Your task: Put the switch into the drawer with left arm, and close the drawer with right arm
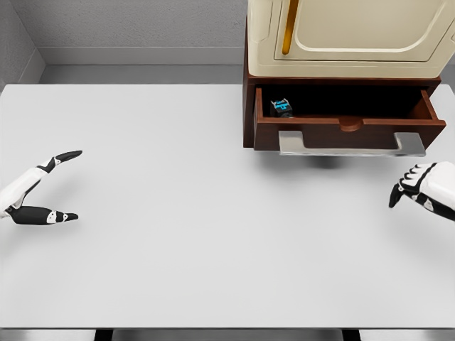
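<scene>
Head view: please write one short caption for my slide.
Switch lies in open drawer; both hands off it.

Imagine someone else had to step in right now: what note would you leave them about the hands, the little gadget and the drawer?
Left hand: open, empty, low over the white table at the left edge.
Right hand: fingers curled, empty, at the right edge, below the silver drawer handle, not touching it.
Small black switch with blue markings: inside the open dark brown wooden drawer, left end.
Done: switch stowed.
Left: right hand pushes drawer shut.

Bright, even, sharp render; a soft shadow lies on the surface (213,234) beneath the drawer (348,128), whose interior is dark.
</scene>
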Motion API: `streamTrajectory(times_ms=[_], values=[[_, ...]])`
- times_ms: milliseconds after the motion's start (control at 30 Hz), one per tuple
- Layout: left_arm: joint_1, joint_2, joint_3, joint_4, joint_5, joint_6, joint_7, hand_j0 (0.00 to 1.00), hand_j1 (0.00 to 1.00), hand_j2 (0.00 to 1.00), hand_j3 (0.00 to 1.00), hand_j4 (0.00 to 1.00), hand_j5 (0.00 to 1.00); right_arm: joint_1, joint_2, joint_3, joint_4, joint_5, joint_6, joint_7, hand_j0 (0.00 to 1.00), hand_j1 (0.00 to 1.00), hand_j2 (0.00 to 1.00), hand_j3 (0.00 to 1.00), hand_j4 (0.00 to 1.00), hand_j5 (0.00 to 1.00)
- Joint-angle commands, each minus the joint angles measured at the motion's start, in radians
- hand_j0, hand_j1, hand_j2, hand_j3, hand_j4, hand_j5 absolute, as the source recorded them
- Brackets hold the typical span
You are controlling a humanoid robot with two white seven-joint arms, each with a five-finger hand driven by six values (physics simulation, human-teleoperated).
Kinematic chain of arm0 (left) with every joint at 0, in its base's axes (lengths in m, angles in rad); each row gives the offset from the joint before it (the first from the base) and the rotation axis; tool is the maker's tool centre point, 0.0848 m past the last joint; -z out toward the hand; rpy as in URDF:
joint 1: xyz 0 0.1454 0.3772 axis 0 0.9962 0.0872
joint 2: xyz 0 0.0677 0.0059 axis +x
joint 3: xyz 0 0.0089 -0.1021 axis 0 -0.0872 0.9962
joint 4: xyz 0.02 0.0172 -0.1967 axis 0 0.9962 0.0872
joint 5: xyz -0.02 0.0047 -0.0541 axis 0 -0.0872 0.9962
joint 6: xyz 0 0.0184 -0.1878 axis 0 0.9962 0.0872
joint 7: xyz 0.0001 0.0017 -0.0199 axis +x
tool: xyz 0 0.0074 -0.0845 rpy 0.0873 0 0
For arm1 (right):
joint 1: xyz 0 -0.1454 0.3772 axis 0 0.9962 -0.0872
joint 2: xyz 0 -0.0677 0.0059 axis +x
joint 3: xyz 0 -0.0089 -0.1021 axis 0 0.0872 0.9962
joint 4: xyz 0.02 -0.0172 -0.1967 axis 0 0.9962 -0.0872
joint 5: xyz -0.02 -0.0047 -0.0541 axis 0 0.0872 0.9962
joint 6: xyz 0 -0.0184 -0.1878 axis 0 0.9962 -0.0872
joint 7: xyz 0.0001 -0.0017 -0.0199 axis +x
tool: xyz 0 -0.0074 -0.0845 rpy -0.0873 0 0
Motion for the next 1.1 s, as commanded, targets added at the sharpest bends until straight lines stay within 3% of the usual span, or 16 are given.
streamTrajectory(times_ms=[0,67,267,500,767,1067], values=[[0.000,0.001,0.000,0.000,0.007,0.002,0.000,1.00,1.00,1.00,1.00,1.00,1.00,-0.008,0.032,0.002,-0.001,-0.005,0.000,-0.002,0.36,0.36,0.36,0.36,0.36,0.36],[0.000,0.001,0.000,0.000,0.007,0.002,0.000,1.00,1.00,1.00,1.00,1.00,1.00,-0.035,0.084,0.002,-0.001,-0.005,0.000,-0.001,0.35,0.35,0.35,0.35,0.35,0.35],[0.006,-0.010,0.002,-0.002,0.007,0.002,0.000,1.00,1.00,1.00,1.00,1.00,1.00,-0.051,0.115,0.017,-0.001,-0.003,0.000,-0.001,0.35,0.35,0.35,0.35,0.35,0.35],[0.006,-0.010,0.002,0.000,0.009,0.002,0.000,1.00,1.00,1.00,1.00,1.00,1.00,-0.176,0.143,0.151,0.003,0.006,0.000,-0.001,0.35,0.35,0.35,0.35,0.35,0.35],[0.008,-0.010,0.002,-0.002,0.009,0.002,0.000,1.00,1.00,1.00,1.00,1.00,1.00,-0.212,0.176,0.166,0.026,0.024,0.000,0.001,0.36,0.36,0.36,0.36,0.36,0.36],[0.008,-0.010,0.002,-0.009,0.009,0.002,0.000,1.00,1.00,1.00,1.00,1.00,1.00,-0.379,0.227,0.304,0.138,0.024,0.000,0.001,0.36,0.36,0.36,0.36,0.36,0.36]])
